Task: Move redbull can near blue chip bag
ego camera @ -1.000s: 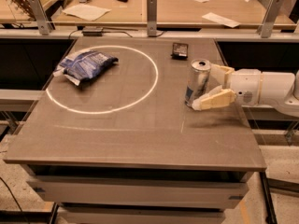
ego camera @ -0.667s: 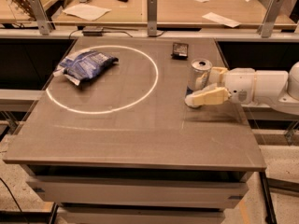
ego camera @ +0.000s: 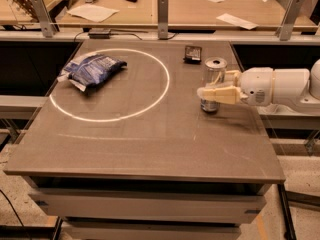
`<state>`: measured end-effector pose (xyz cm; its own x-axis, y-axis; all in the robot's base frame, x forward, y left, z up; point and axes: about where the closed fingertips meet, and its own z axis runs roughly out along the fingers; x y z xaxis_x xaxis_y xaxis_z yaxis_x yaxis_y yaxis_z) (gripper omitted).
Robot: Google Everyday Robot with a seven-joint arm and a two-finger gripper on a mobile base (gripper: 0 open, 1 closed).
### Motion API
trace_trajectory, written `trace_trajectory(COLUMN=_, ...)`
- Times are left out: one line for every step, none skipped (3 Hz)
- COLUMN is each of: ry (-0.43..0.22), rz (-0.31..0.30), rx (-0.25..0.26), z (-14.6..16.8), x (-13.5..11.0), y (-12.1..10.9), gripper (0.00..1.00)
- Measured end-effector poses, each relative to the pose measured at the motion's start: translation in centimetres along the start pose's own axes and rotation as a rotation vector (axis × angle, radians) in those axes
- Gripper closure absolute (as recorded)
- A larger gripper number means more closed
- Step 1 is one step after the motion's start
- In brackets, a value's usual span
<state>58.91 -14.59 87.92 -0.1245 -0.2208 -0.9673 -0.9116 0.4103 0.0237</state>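
The redbull can [ego camera: 214,70] stands upright on the right side of the grey table [ego camera: 145,144], silver with an open top. My gripper [ego camera: 213,85] reaches in from the right at the can's mid height, open, with one cream finger [ego camera: 216,93] across the can's front and the other behind it. The can's base still rests on the table. The blue chip bag [ego camera: 92,69] lies crumpled at the far left of the table, on the edge of a white circle, well away from the can.
A small flat black rectangular object [ego camera: 192,53] lies just behind the can near the table's far edge. A white circle [ego camera: 111,84] is marked on the tabletop. A wooden bench with papers and metal posts [ego camera: 162,10] runs behind the table.
My gripper has stayed at about the same height and moved in so its fingers sit on either side of the can. The can has shifted slightly and the bag has stayed put.
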Motion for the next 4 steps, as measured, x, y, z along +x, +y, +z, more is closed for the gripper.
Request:
trace_trajectory(ry=-0.014, rz=0.008, rx=0.030, z=0.8, x=-1.5, y=-0.4, gripper=0.86)
trace_trajectory(ry=-0.019, rz=0.003, rx=0.039, z=3.7, x=-3.1, y=-0.2, gripper=1.00)
trace_trajectory(ry=-0.020, rz=0.005, rx=0.034, z=3.9, x=-3.2, y=-0.2, gripper=1.00)
trace_trajectory(ry=-0.045, rz=0.010, rx=0.001, z=6.7, x=-4.0, y=0.5, gripper=1.00)
